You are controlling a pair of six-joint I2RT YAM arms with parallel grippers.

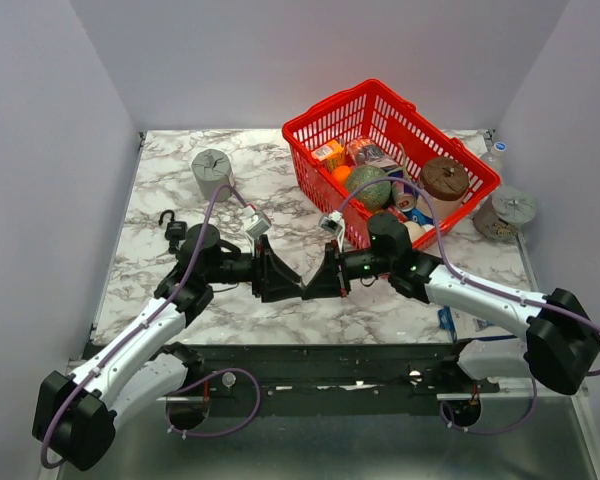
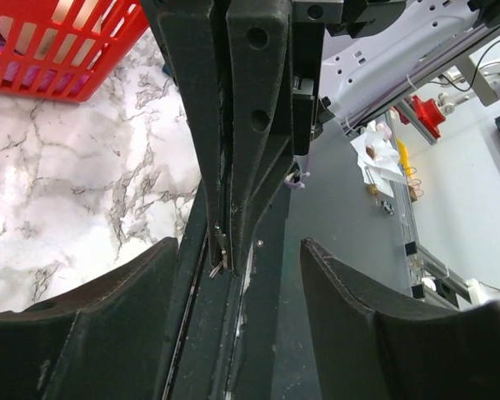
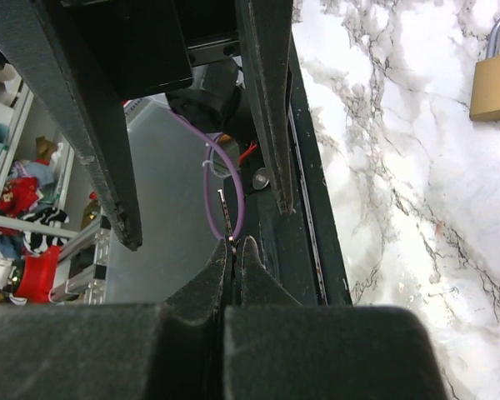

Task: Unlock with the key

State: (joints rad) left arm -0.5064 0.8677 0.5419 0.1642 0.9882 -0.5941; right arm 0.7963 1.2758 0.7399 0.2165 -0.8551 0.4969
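Your right jaws are pinched shut on the key (image 3: 224,215), its blade jutting straight out past their tips. The left jaws stand open either side of that blade, meeting it end-on.

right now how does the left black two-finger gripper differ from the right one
The left gripper stands wide open; the right gripper is pinched shut. The right gripper holds a small silver metal key at its tips; the left gripper holds nothing. Both are black, pointing at each other.
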